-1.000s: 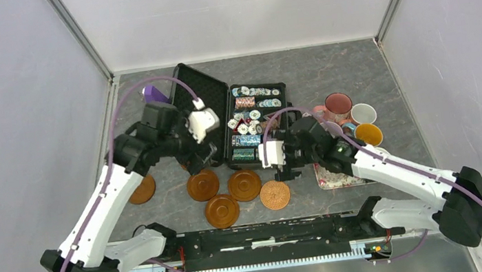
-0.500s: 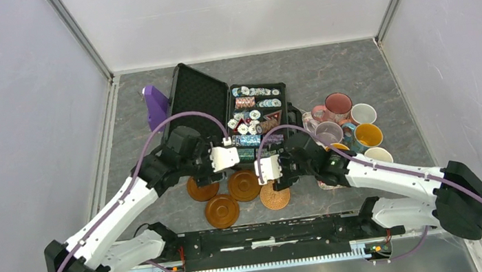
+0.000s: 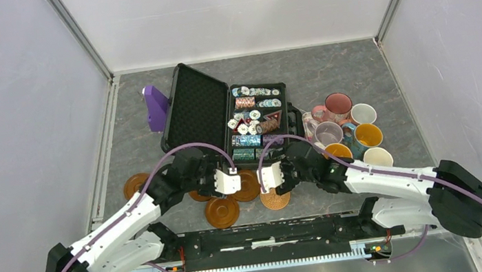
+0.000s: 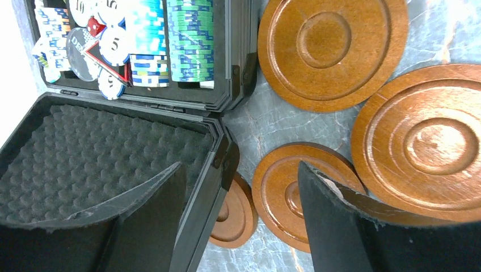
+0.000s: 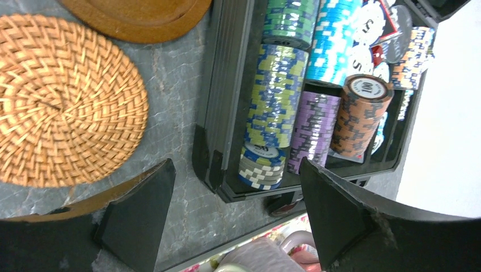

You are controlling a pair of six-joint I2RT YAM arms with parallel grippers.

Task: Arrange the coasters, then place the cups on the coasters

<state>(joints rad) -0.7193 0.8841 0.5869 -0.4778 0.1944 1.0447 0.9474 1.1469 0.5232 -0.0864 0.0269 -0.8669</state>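
Observation:
Brown wooden coasters lie near the front: one alone at the left (image 3: 137,185), one (image 3: 222,212) nearest the arms, one (image 3: 248,185) between the grippers. The woven tan coaster (image 3: 275,198) lies beside them. My left gripper (image 3: 230,182) hovers open over the brown coasters (image 4: 289,190), (image 4: 333,51), (image 4: 422,141); another coaster (image 4: 235,215) is half hidden by the case. My right gripper (image 3: 269,176) is open beside the woven coaster (image 5: 62,102), holding nothing. The cups cluster at the right: pink (image 3: 338,104), lilac (image 3: 328,132), blue with yellow inside (image 3: 368,135).
An open black case (image 3: 196,107) of poker chips (image 5: 278,102) stands just behind the coasters, its corner right at both grippers. A purple object (image 3: 156,108) stands at the back left. A floral tray edge (image 5: 198,263) lies under the cups.
Both arms have come forward and low over the coasters. The left gripper swung in from the back left, uncovering the lone left coaster. Both pairs of jaws have narrowed a little.

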